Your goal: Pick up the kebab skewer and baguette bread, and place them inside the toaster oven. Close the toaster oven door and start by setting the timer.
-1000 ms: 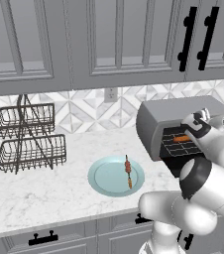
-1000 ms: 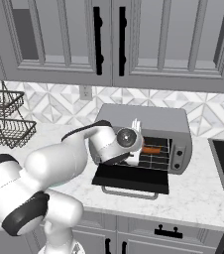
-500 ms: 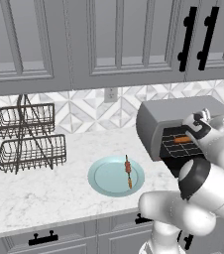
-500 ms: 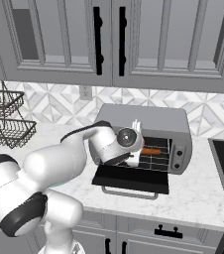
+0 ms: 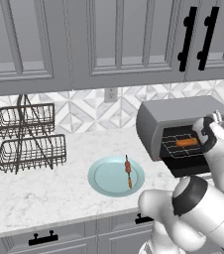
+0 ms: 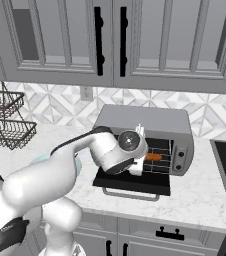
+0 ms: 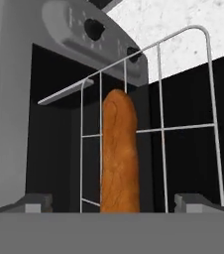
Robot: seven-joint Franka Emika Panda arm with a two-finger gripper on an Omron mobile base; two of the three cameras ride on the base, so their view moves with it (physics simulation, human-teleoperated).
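So the baguette bread (image 7: 119, 154) lies on the wire rack (image 7: 183, 84) inside the toaster oven (image 5: 183, 119), straight ahead of the gripper (image 7: 114, 202), whose jaws stand wide apart, holding nothing. The kebab skewer (image 5: 128, 171) waits on the pale blue plate (image 5: 101, 181) (well behind the gripper, out on the counter), its long axis running front to back.

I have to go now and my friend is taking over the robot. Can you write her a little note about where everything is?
Pincer: open, holding nothing, right at the toaster oven mouth.
Baguette bread: lying on the wire rack inside the oven.
Kebab skewer: on the pale blue plate on the counter.
Toaster oven door: folded down, open.
Done: bread is in.
Left: fetch the skewer, put it in, shut the door, set the timer.
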